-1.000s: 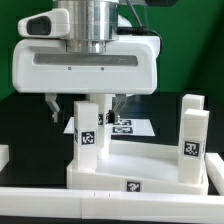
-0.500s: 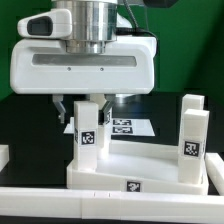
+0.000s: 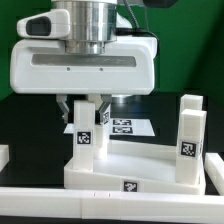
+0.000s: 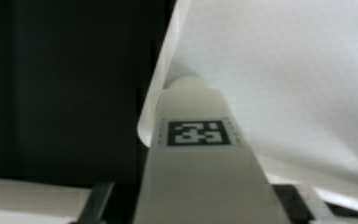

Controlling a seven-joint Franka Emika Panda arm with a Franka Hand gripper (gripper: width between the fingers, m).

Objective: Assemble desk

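Note:
The desk's white tabletop panel (image 3: 140, 160) lies flat with its raised rim up. Four white square legs stand on it. One left leg (image 3: 84, 150) stands at the near left corner and carries a black-and-white tag. My gripper (image 3: 84, 112) is shut on its upper end, one finger (image 3: 64, 108) pressing each side. The right legs stand free at the exterior view's right. In the wrist view the held leg (image 4: 197, 160) fills the gap of my gripper (image 4: 194, 205), with the dark fingers (image 4: 105, 205) tight against it and the white tabletop (image 4: 291, 100) behind.
The marker board (image 3: 127, 127) lies on the dark table behind the tabletop. A long white border rail (image 3: 100, 205) runs along the front edge. A short white piece (image 3: 3, 155) shows at the exterior view's left edge.
The jaws, wide apart a second ago, have closed in onto the near left leg. The leg and tabletop have shifted slightly toward the exterior view's left.

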